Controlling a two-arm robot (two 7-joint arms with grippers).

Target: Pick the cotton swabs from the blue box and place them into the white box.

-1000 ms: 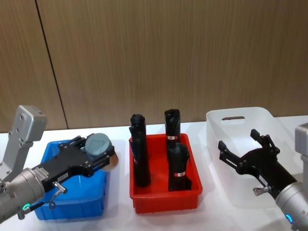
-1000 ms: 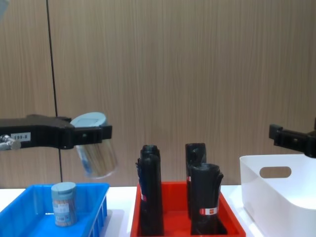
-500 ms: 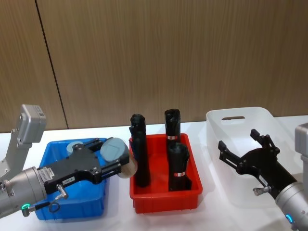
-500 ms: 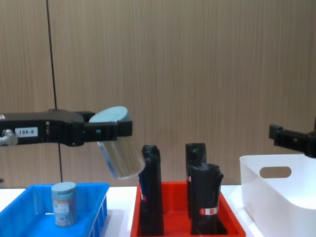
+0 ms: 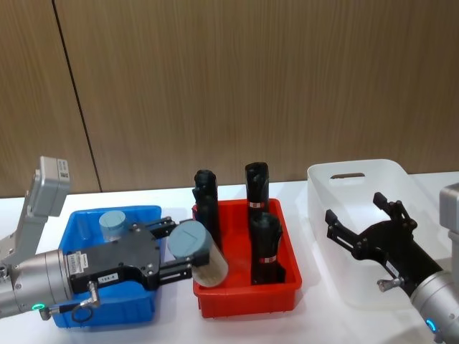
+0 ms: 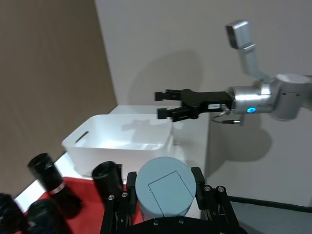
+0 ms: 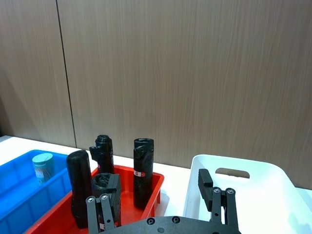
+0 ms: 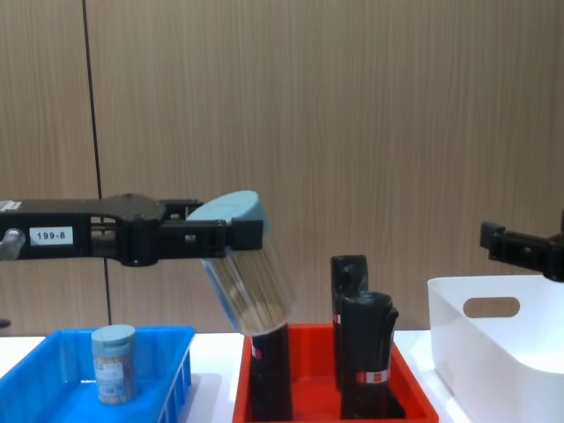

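Head view, tilted cotton swabs (image 5: 206, 264), lid (image 5: 188, 239) pinched between left gripper (image 5: 182, 246) fingers (image 5: 174, 271), perhaps over red bin (image 5: 247, 298)

A red bin (image 5: 247, 295) sits on the white surface (image 5: 323, 319), under the tips of the left fingers (image 5: 172, 271) and short of the right fingers (image 5: 341, 229). Black rolls (image 5: 266, 247) with red-white labels stand upright inside. A wood-panelled wall (image 5: 251, 79) rises beyond.

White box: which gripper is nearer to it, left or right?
Right. The right gripper hovers open over the white box; the left gripper holds a cotton swabs jar above the red bin.
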